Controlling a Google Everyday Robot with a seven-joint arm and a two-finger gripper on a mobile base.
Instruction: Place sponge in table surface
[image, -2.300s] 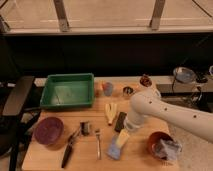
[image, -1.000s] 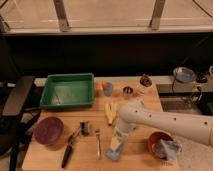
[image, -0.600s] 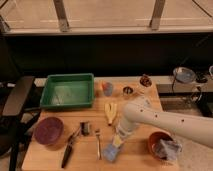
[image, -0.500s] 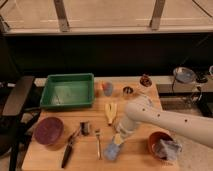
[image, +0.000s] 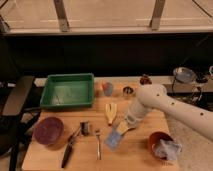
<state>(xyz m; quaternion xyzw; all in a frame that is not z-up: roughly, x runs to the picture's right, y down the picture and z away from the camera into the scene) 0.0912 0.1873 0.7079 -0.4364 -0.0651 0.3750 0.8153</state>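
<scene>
A blue sponge (image: 114, 140) is held in the closed gripper (image: 121, 129) low over the wooden table (image: 131, 156), between a fork (image: 98, 144) and a red bowl (image: 159, 143).

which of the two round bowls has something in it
The reddish-brown bowl at right, beside the gripper holding the blue sponge, contains crumpled cloth; the maroon bowl at left looks empty.

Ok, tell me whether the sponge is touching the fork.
Apart. The camera view shows bare wood between the sponge and the fork. The tool sits just above the sponge.
</scene>
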